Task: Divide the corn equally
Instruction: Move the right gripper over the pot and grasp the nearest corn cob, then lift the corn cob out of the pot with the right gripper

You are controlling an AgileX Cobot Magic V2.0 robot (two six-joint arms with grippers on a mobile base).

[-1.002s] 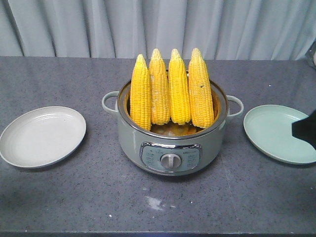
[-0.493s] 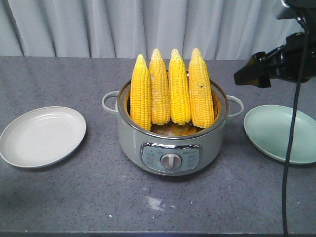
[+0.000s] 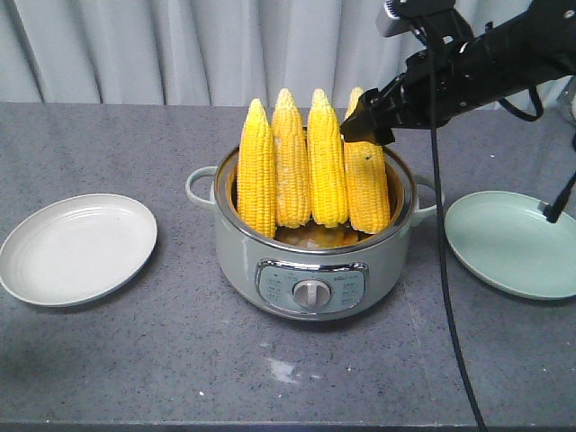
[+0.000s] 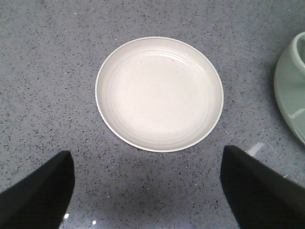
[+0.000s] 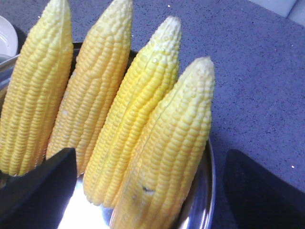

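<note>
Right gripper [image 3: 364, 126] hangs with its fingers spread wide apart at the pale tip of the rightmost cob [image 3: 367, 184]. The wrist view shows that cob rising between the two dark fingers, with neither finger touching it. The corn [image 3: 310, 166] is four yellow cobs standing upright, tips up, side by side. They lean against the far inner wall of a pale green pot [image 3: 310, 256]. The rightmost cob has a small dark fleck on its kernels.

The pot has a loop handle on each side and a control panel with a round dial [image 3: 311, 292] on its front. A white plate [image 3: 76, 247] lies well apart to the left of the pot. A green plate [image 3: 508, 243] lies well apart to the right. Neither plate holds anything.

Left gripper [image 4: 147, 152] hovers on the near side of the white plate, its fingers also held wide apart and gripping nothing. A black cable [image 3: 445, 270] drops from the right arm down in front of the table, passing between the pot and the green plate.

Everything rests on a dark grey speckled table [image 3: 180, 360]. A pale pleated curtain [image 3: 180, 45] hangs behind it.
</note>
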